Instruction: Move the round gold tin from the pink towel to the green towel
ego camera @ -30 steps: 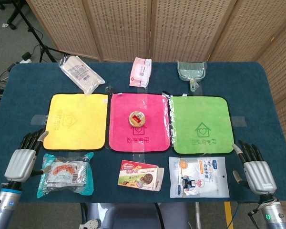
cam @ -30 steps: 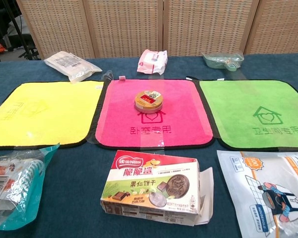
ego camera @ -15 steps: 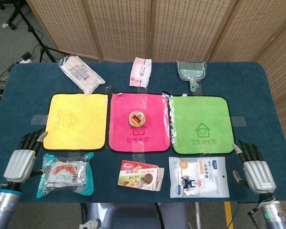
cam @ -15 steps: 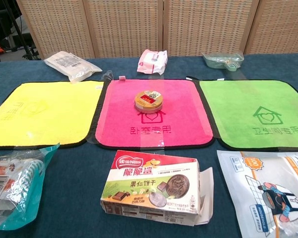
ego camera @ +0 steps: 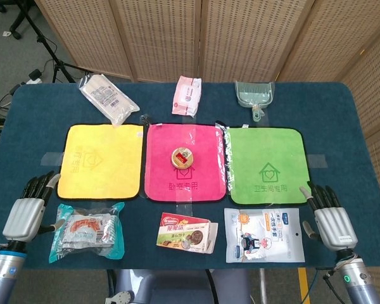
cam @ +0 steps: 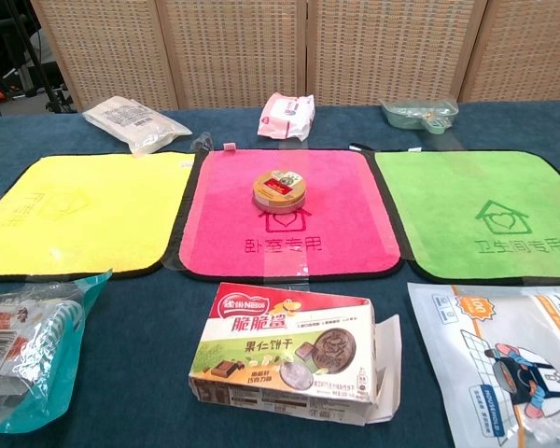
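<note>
The round gold tin [ego camera: 181, 156] [cam: 280, 189] sits upright near the middle of the pink towel [ego camera: 164, 177] [cam: 345, 233]. To its right lies the green towel [ego camera: 266, 152] [cam: 448, 205], bare. My left hand [ego camera: 27, 212] hovers at the table's near left corner, fingers apart, holding nothing. My right hand [ego camera: 329, 218] is at the near right corner, also open and empty. Neither hand shows in the chest view. Both are far from the tin.
A yellow towel [ego camera: 101, 158] lies left of the pink one. Along the near edge lie a teal snack bag [ego camera: 85, 231], a wafer box [ego camera: 187, 232] and a white pouch [ego camera: 264, 235]. At the back are a clear packet [ego camera: 107, 98], a pink wipes pack [ego camera: 187, 95] and a green dustpan [ego camera: 254, 95].
My right hand has moved a little forward and leftward, towards the green towel's near right corner. The left hand has barely shifted. The tin has not moved.
</note>
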Motion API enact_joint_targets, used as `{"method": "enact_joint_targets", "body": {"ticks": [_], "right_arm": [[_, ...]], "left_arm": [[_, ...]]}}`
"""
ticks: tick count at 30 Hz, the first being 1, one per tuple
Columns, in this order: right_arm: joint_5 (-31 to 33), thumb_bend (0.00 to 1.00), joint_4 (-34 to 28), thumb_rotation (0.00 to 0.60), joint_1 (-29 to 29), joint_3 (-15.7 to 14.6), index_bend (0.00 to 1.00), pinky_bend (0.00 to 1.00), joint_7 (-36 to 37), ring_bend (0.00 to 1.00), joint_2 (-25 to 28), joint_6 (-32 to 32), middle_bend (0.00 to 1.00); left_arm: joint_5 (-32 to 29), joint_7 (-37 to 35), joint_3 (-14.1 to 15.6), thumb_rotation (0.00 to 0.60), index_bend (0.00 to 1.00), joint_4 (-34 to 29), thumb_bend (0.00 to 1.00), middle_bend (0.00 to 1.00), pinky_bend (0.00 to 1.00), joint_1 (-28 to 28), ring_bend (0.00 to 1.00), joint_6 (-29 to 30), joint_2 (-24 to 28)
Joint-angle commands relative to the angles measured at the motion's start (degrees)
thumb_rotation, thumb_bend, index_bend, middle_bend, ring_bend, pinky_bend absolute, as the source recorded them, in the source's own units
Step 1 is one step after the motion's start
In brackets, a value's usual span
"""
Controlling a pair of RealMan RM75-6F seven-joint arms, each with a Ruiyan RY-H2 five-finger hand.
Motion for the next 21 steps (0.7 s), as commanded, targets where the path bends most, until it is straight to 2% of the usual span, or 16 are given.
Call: {"method": "enact_joint_targets", "body": {"ticks": [1, 6, 14, 21], "right_arm": [[0.3, 0.41, -1.33, 0.6, 3.79, 2.44, 0.02, 0.0, -5.36, 0.0, -0.23, -3.11, 0.0], [0.91, 0.41, -3.02, 0.6, 9.69, 6.03, 0.02, 0.0, -13.21, 0.0, -0.51, -7.99, 0.0], [6.63, 0.41, -3.06, 0.6, 20.46, 11.72, 0.02, 0.0, -27.34, 0.0, -3.18, -17.83, 0.0], [12.52, 0.41, -1.89, 0.6, 28.29, 13.81, 0.03, 0.0, -37.49, 0.0, -6.8, -24.37, 0.0]], "left_arm": [[-0.64, -0.15, -0.16, 0.6, 0.04, 0.36, 0.15, 0.0, 0.0, -0.27, 0.0, -0.7, -0.12], [-1.72, -0.12, -0.26, 0.6, 0.04, 0.91, 0.15, 0.0, 0.0, -0.91, 0.0, -2.32, -0.51], [-2.97, -1.37, -0.79, 0.6, 0.04, 2.22, 0.15, 0.0, 0.0, -1.71, 0.0, -3.89, -0.98], [-4.16, -2.49, -1.37, 0.6, 0.04, 3.22, 0.15, 0.0, 0.0, -2.08, 0.0, -4.65, -1.05]]}}
